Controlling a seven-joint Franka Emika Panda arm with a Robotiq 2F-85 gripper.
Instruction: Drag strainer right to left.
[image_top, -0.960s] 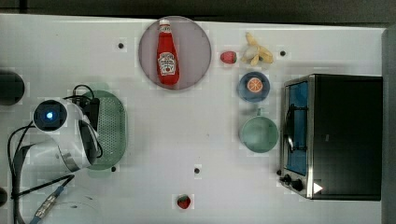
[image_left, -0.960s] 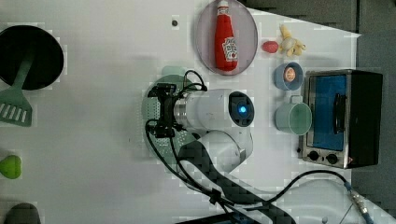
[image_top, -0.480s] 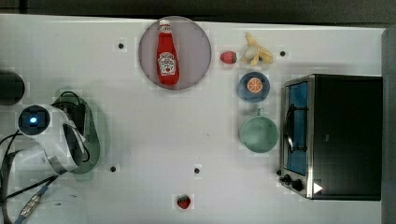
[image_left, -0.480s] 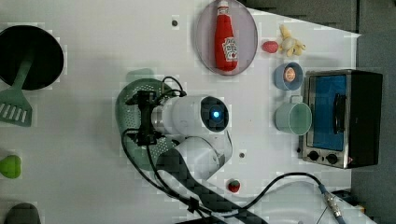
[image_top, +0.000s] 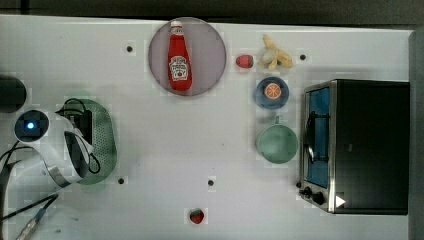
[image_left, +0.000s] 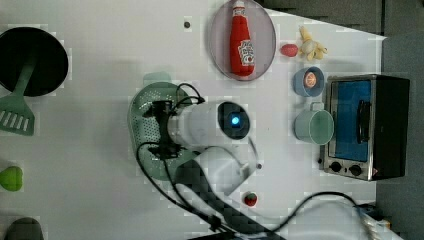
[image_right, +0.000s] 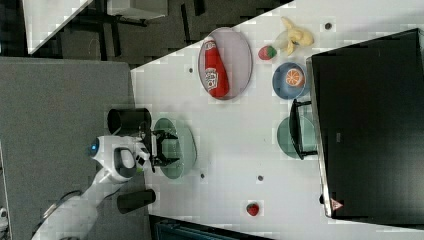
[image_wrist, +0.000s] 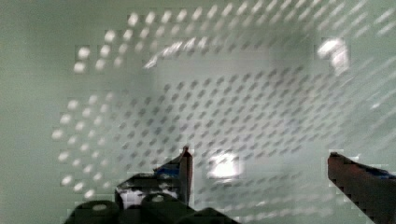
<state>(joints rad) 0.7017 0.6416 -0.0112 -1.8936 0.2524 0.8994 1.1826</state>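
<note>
While the arm is leaning over it, the strainer (image_top: 104, 142) is lying near the top view's left edge of the table (image_top: 165, 150), farther left than a second ago, though slightly right of half a second ago. Seen from the left view, the strainer (image_left: 145, 127) is sitting left of centre, having slid leftward, with the end effector (image_left: 162, 129) hanging over it. Across the right view, the end effector (image_right: 165, 147) is standing open above the strainer (image_right: 182, 145). Through the wrist view, wide-spread fingers (image_wrist: 180, 170) are framing the perforated strainer (image_wrist: 224, 102)
</note>
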